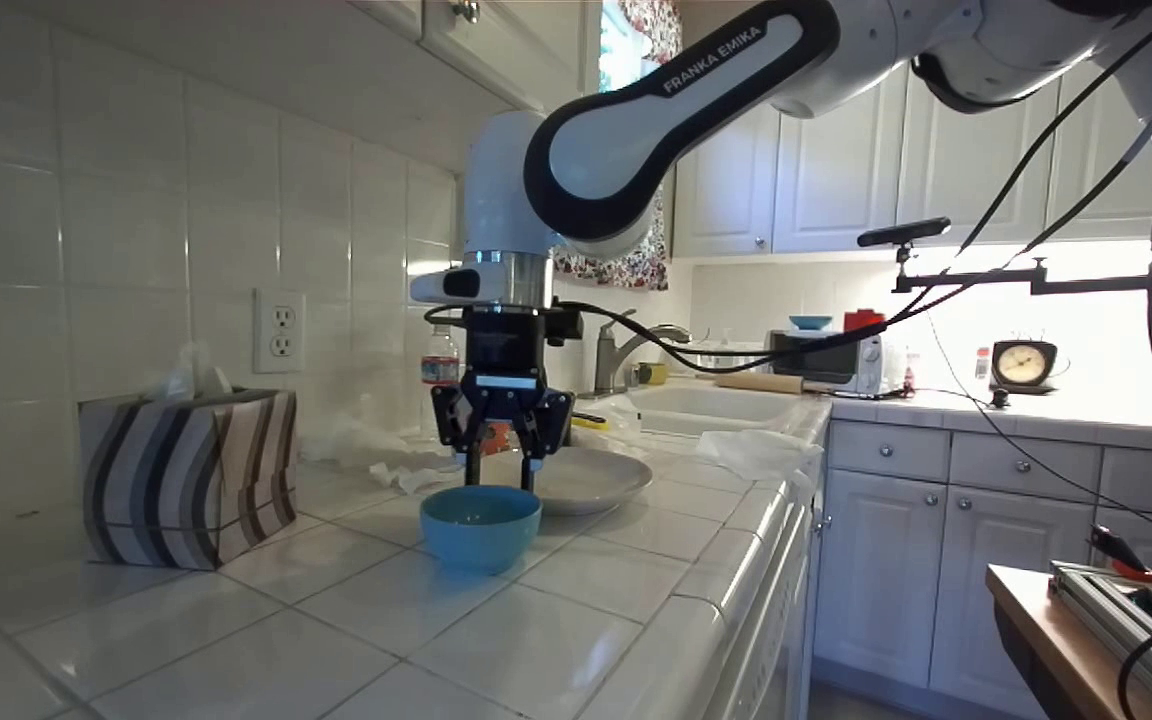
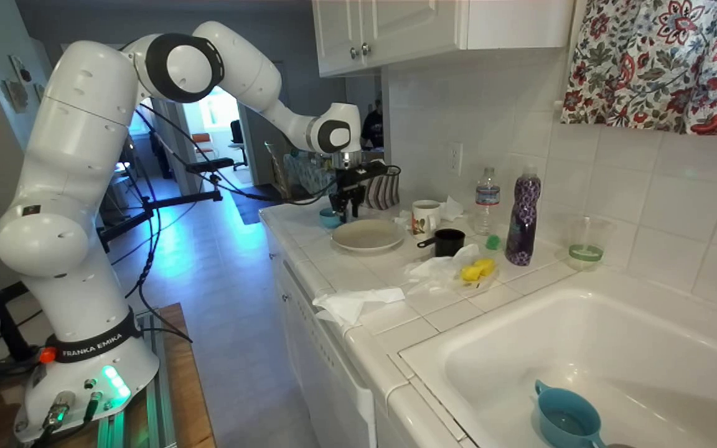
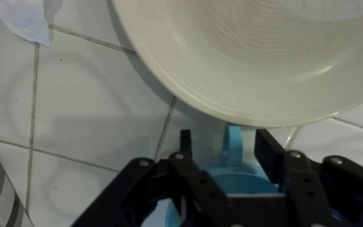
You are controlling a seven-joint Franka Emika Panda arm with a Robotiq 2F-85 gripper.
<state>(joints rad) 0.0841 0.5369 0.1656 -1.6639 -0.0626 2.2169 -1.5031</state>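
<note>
My gripper point(image 1: 501, 478) points straight down above the tiled counter, at the side of a small light-blue cup point(image 1: 481, 540) that faces the plate. In the wrist view the cup's loop handle point(image 3: 235, 146) stands between the two black fingers point(image 3: 265, 148), with a gap showing on each side. The jaws are spread and hold nothing. The cup rests upright, and the gripper's body covers much of it in the wrist view. A cream plate point(image 3: 232, 78) lies right beyond the handle; whether the two touch I cannot tell.
A striped tissue box point(image 1: 191, 480) stands by the wall. Around the plate are a white mug point(image 2: 421, 219), a black small pot point(image 2: 449, 242), crumpled paper point(image 2: 358, 303), a clear bottle point(image 2: 487, 199) and a purple bottle point(image 2: 523, 218). Beyond lies the sink point(image 2: 495, 348), holding a blue cup point(image 2: 567, 414).
</note>
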